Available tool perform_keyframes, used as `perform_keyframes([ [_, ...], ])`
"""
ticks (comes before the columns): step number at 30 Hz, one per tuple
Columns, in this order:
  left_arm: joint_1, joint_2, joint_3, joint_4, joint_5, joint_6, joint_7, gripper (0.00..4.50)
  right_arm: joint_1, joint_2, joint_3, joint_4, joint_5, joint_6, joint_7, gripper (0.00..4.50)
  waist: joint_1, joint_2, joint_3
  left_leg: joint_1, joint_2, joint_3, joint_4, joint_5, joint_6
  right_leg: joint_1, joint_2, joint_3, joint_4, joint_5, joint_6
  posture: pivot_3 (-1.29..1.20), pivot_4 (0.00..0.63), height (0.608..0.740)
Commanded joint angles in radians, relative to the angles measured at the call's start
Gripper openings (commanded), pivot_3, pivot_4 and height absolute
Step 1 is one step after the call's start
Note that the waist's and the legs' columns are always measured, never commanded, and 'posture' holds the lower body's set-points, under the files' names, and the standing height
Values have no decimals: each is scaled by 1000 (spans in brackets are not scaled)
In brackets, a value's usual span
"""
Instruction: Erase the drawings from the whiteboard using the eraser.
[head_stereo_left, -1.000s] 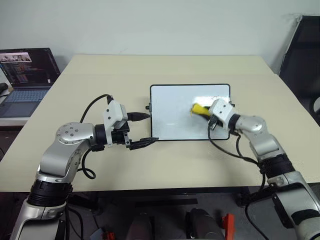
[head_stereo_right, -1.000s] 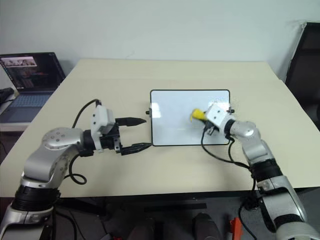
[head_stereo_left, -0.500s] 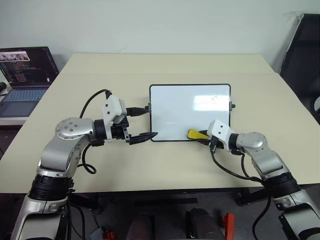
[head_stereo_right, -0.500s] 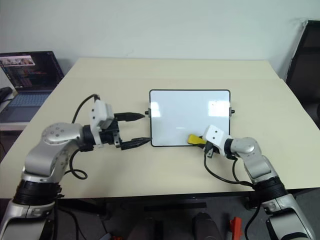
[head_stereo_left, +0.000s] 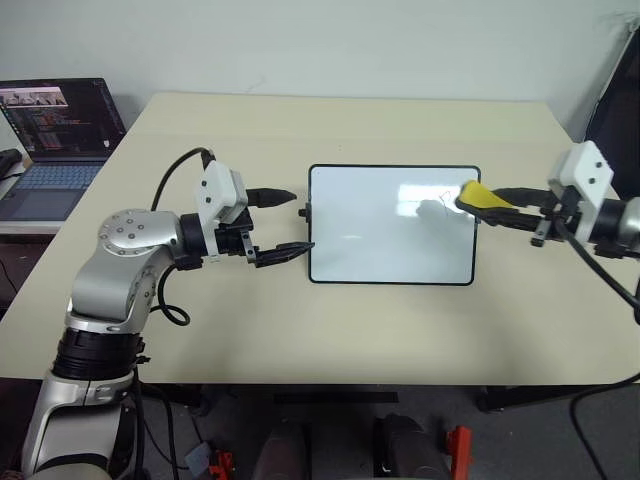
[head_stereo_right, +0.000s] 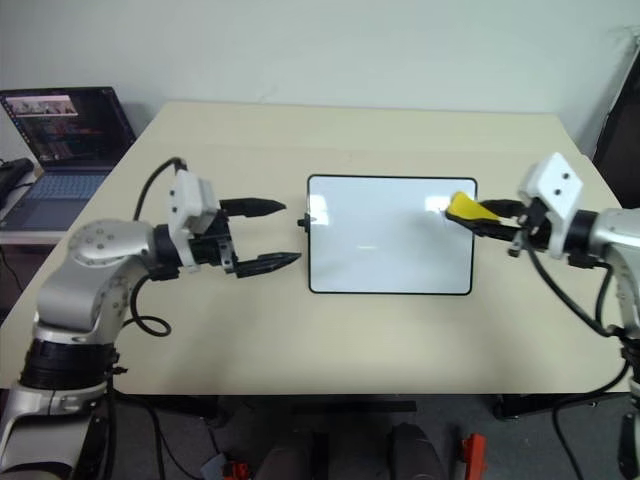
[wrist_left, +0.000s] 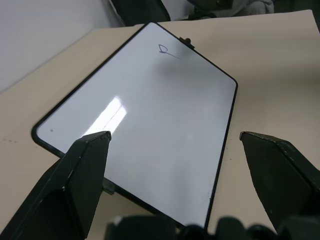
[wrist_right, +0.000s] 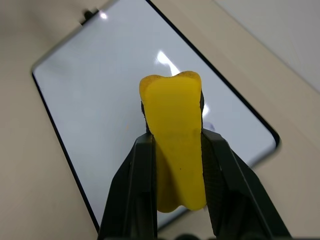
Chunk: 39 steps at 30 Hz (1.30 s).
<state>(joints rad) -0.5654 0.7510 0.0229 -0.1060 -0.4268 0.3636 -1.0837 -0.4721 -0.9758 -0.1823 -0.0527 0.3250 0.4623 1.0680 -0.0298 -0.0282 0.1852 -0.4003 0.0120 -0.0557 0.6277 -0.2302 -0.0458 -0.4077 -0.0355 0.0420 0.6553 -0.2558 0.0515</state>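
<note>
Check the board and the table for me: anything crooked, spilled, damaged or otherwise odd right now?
Nothing spilled or damaged. The whiteboard lies flat and square on the table. One small blue drawing remains near its far right corner. The eraser is pinched so hard in the right tool that it bulges, held above the board's right edge.

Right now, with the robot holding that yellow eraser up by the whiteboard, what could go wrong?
A small blue drawing remains near the whiteboard's far right corner, so the next wipe could miss it. The right gripper pinches the eraser narrowly, so pressing down might twist it loose. The open left gripper sits beside the board's edge without gripping it, so the board might slide under a wipe.
</note>
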Motion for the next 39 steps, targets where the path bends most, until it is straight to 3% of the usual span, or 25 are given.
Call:
perform_keyframes([
  [1,-21,22,24,-5,-2,-8,-13,4500,34,-40,-58,18,-7,-51,9,853,-2,0,0,0,0,0,0,0,0,0,0,0,0,0,0,0,150,740],
  [20,-8,24,28,-15,1,0,-11,4500,-38,-9,-24,66,-12,-98,-26,852,-5,1,0,1,0,1,1,0,0,0,0,1,2,0,0,0,150,740],
  [23,-8,17,19,-10,6,-5,-11,4500,-116,64,1,107,-34,-140,-90,852,-9,1,0,1,0,1,2,0,0,0,0,1,3,0,0,0,150,740],
  [30,-24,-25,6,28,43,-50,21,4500,-298,268,124,410,-277,-386,-404,852,-15,1,1,2,0,1,2,0,0,0,0,2,4,0,0,0,150,740],
  [39,2,-13,29,5,43,-40,23,4500,-325,360,196,524,-331,-454,-416,851,-12,1,1,0,0,1,2,0,0,-1,0,1,4,0,0,0,150,740],
])
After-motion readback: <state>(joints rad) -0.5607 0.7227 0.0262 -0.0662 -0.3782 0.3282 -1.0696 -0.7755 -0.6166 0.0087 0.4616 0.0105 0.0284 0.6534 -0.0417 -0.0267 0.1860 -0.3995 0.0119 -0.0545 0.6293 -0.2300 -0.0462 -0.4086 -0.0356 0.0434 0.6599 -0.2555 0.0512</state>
